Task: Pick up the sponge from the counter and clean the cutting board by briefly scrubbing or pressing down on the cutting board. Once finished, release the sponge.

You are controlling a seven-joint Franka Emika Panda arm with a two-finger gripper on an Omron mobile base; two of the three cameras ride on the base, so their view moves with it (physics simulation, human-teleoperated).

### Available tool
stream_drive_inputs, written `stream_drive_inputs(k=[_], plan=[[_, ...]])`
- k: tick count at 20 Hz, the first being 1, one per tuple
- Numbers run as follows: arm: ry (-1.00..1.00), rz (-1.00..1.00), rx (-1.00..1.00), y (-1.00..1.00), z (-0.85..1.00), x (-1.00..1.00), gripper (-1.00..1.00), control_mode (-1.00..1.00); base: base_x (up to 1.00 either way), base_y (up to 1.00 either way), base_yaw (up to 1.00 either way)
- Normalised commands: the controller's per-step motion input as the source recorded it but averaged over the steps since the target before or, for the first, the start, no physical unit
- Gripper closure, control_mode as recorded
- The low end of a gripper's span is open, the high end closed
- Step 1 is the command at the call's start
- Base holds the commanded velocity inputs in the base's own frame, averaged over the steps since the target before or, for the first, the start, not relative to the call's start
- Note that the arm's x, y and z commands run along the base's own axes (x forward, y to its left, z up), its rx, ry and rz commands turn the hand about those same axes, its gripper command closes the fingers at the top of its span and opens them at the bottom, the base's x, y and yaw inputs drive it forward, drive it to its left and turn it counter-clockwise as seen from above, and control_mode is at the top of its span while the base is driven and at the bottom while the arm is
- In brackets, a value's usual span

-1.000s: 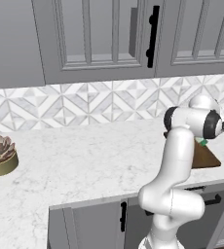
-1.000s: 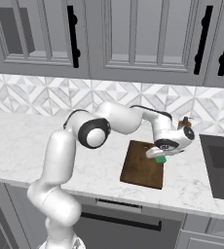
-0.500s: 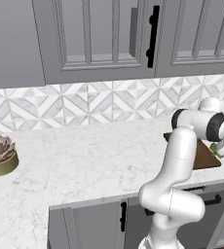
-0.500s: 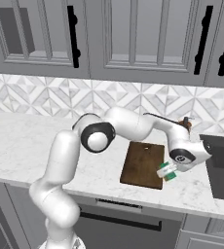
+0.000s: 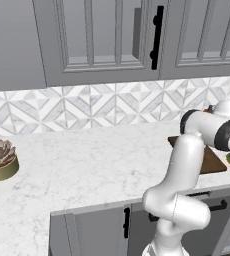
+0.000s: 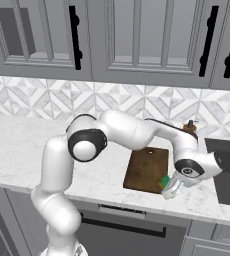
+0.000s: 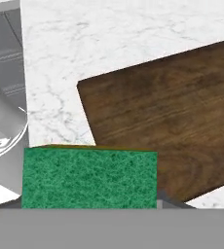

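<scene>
While the gripper (image 6: 171,189) grips the sponge (image 6: 164,181), it hangs at the cutting board's (image 6: 147,169) near right corner.
Beyond lies the dark board on the white counter (image 6: 32,155), with a succulent pot (image 5: 0,160) far left.

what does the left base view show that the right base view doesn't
Left base view: a potted succulent at the counter's far left.

Right base view: the green sponge held in the gripper at the board's near right corner, a small brown-topped bottle by the backsplash, and the dark sink.

Both: the white marble counter, the brown cutting board, the arm, tiled backsplash and grey cabinets.
</scene>
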Motion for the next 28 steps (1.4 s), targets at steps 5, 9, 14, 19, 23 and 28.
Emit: stream_drive_inputs(k=[5,9,14,19,23,28], plan=[[-0.2,0.18,-0.35,0.95,0.48,-0.07,1.0,-1.0,0.0,0.0,0.0],[-0.01,0.09,-0.14,0.6,0.0,0.29,1.0,-1.0,0.0,0.0,0.0],[0.0,0.22,-0.12,0.89,-0.01,0.06,1.0,-1.0,0.0,0.0,0.0],[0.0,0.22,-0.2,1.0,0.46,0.0,1.0,-1.0,0.0,0.0,0.0],[0.01,0.16,-0.02,0.82,0.27,0.14,1.0,-1.0,0.0,0.0,0.0],[0.0,0.04,0.0,0.69,0.01,0.15,1.0,-1.0,0.0,0.0,0.0]])
